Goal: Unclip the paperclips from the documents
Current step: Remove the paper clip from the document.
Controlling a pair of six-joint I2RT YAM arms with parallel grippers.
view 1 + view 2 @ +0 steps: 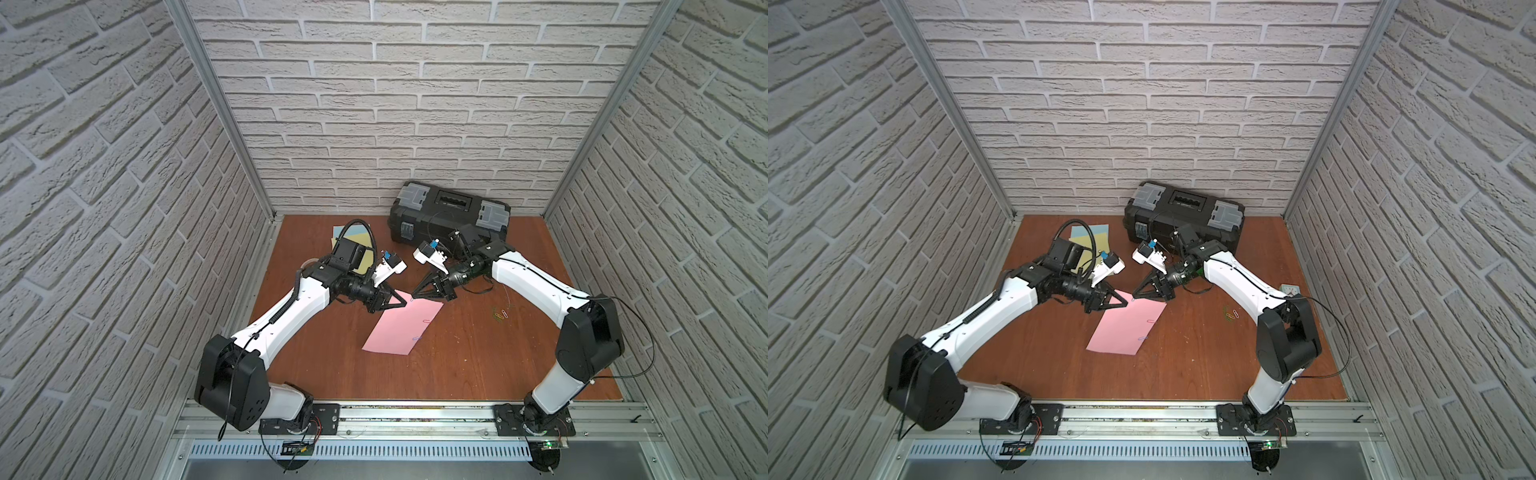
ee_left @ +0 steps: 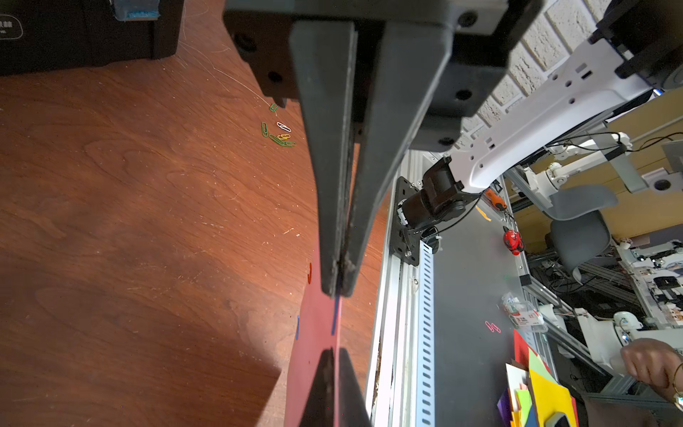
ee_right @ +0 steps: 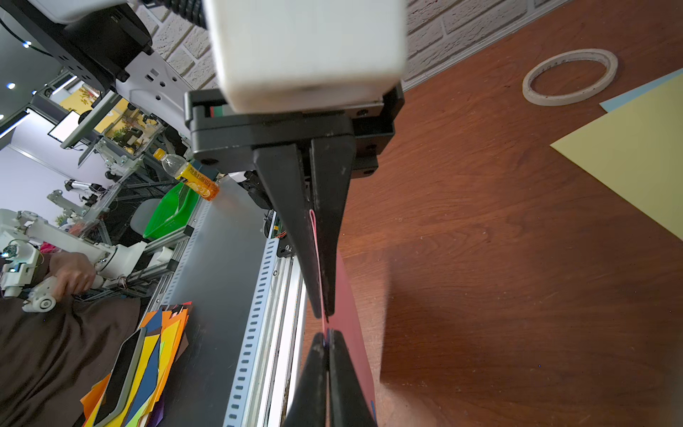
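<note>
Brick-pattern walls enclose a wood table. A black toolbox stands at the rear.

1. Pos. of work. The pink sheet hangs over mid-table, held by its far corner off the wood. The yellow sheet and light blue sheet are stacked at rear left, partly hidden by the arm. The loose paperclips are heaped to the right, well apart from the pink sheet.

2. Pincer state. The left pincer is closed on the raised corner. The right pincer is also closed, tip-to-tip w/ the left, at the blue paperclip on that edge. Whether the wire itself is caught cannot be told.

3. Procedure (judged).
- Left pincer = anchor: hold firm, no motion.
- Draw the right pincer straight out along the clip's long axis, in the sheet's plane, away from the edge.
- No twist, no lift: thin paper prob. creases or tears at the corner.
- If the clip slips, re-grip on the outer loop only, not on paper.

4. To follow, on the edge facing the right arm: the mid-edge paperclip and the front-corner paperclip.
</note>
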